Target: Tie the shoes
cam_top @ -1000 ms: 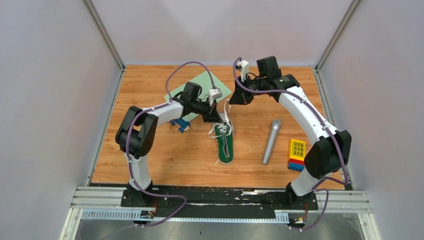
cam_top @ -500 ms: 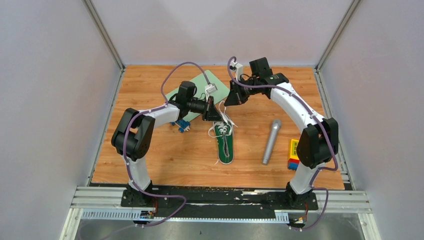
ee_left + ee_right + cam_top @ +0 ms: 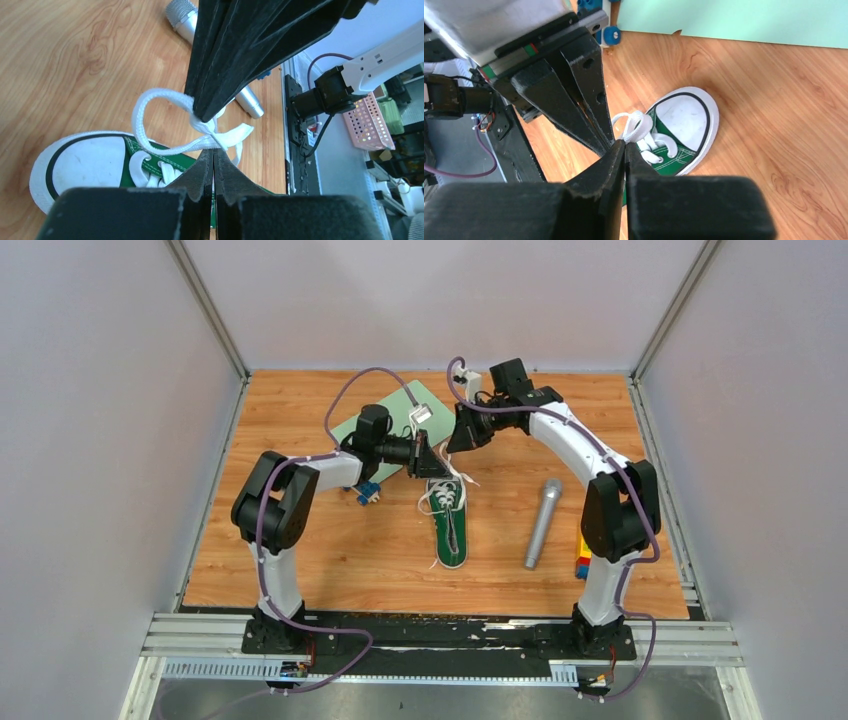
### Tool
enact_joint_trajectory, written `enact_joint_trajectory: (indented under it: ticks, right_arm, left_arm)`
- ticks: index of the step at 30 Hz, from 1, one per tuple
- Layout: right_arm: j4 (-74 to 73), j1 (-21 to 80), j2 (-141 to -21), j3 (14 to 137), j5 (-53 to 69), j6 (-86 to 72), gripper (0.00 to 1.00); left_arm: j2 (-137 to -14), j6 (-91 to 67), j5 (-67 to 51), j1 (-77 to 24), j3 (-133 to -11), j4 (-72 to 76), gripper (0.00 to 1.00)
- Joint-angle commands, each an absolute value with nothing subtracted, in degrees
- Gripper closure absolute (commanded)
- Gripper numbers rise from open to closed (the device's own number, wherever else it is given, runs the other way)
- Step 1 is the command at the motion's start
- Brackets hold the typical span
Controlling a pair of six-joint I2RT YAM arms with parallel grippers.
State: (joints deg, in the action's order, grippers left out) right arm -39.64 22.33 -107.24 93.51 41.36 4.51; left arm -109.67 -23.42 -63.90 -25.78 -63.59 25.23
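Note:
The green sneaker (image 3: 451,540) lies mid-table with its white toe cap away from the arms' bases, and it also shows in both wrist views (image 3: 100,165) (image 3: 679,130). Its white laces (image 3: 165,100) are lifted off the tongue into a loop. My left gripper (image 3: 438,468) (image 3: 214,150) is shut, pinching a lace strand at its tips. My right gripper (image 3: 449,451) (image 3: 624,143) is slightly open at the lace. Its fingers (image 3: 235,55) come down from above and nearly touch the left tips, just above the shoe's toe end.
A grey microphone (image 3: 541,525) lies right of the shoe. A pale green mat (image 3: 385,420) sits at the back left, with a blue toy (image 3: 365,490) beside it. Coloured blocks (image 3: 581,565) peek out behind the right arm. Walls enclose three sides.
The right gripper has come down toward the left one until the tips almost meet over the shoe. The left gripper has shifted slightly back-right, with the laces drawn up between them.

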Motion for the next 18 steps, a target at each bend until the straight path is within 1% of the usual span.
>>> enact_joint_trajectory:
  ticks: [1, 2, 4, 6, 7, 10, 12, 14, 18]
  right_arm:
    - [-37.23, 22.5, -108.81, 97.26, 39.27, 5.02, 0.9]
    - [-37.34, 22.42, -108.96, 97.37, 37.56, 5.9, 0.82]
    - [-37.38, 22.01, -108.75, 97.56, 34.77, 7.3, 0.55]
    - [-37.92, 20.66, -108.07, 97.38, 35.18, 8.27, 0.43]
    - [-38.65, 19.92, -107.71, 97.13, 35.8, 8.79, 0.4]
    - [-41.78, 17.6, -106.76, 95.67, 39.2, 11.97, 0.36]
    - [-45.52, 16.17, -106.67, 94.88, 42.97, 16.09, 0.36]
    - [-50.65, 15.61, -107.28, 94.51, 45.53, 22.92, 0.39]
    - [-58.09, 15.3, -108.74, 92.14, 46.3, 35.5, 0.44]
  left_arm:
    - [-112.27, -28.54, -63.0, -25.93, -62.61, 31.83, 0.96]
    - [-112.6, -28.55, -63.14, -25.93, -62.64, 31.8, 0.96]
    - [-113.36, -28.62, -63.75, -25.93, -62.71, 31.86, 0.96]
    - [-113.63, -28.94, -64.2, -25.93, -62.62, 32.28, 0.96]
    - [-113.77, -29.16, -64.45, -25.93, -62.54, 32.49, 0.96]
    - [-114.28, -29.6, -64.94, -25.93, -62.64, 33.18, 0.97]
    - [-114.93, -30.11, -65.29, -25.95, -62.85, 33.59, 0.97]
    - [-115.48, -30.95, -65.71, -25.93, -63.21, 34.17, 0.97]
    - [-116.44, -32.54, -66.5, -25.93, -63.77, 35.5, 0.97]
